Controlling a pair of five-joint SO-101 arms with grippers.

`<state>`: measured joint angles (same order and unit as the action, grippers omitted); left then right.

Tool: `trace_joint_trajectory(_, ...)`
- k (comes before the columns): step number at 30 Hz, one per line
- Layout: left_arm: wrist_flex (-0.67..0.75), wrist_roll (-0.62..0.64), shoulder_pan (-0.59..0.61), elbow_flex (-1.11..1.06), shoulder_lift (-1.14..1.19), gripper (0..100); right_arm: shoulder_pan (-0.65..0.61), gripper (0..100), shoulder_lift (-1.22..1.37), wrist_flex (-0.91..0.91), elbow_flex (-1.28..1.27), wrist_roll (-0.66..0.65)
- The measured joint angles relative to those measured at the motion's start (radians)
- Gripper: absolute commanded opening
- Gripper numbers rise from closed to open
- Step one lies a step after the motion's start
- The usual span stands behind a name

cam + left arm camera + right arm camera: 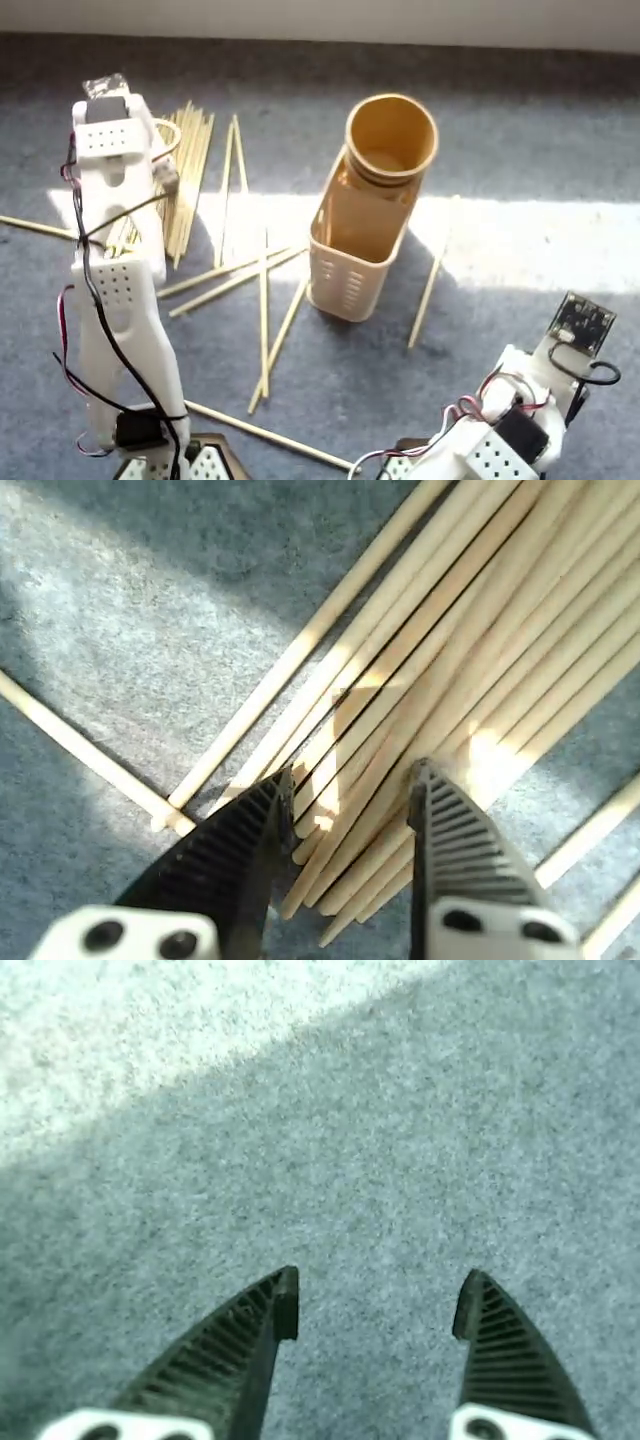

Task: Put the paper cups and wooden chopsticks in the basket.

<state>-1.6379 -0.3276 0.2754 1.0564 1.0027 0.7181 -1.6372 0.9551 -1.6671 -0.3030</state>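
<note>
A bundle of wooden chopsticks lies on the grey carpet, seen at the far left as chopsticks in the high view. My left gripper is open and low over the bundle's near ends, with several sticks between its fingers. A cream basket stands mid-table with a yellowish paper cup sticking out of its top. My right gripper is open over bare carpet, holding nothing.
Loose chopsticks lie crossed left of the basket. One chopstick rests to the basket's right, and another chopstick near the front. The left arm spans the left side. The right arm is at the front right.
</note>
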Motion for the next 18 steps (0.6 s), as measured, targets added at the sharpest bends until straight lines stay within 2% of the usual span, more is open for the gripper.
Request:
trace_joint_trajectory(7, 0.0, -0.002, -0.029, 0.087, 0.114, 19, 0.0, 25.5, 0.0, 0.0, 0.0, 0.0)
trace_joint_trajectory(13, 0.014, 0.0, -0.034, 0.103, 0.184, 0, 0.0, 25.5, 0.0, 0.0, 0.0, 0.0)
trace_joint_trajectory(18, 0.012, -0.031, -0.051, 0.103, 0.19, 0, 0.0, 25.5, 0.0, 0.0, 0.0, 0.0)
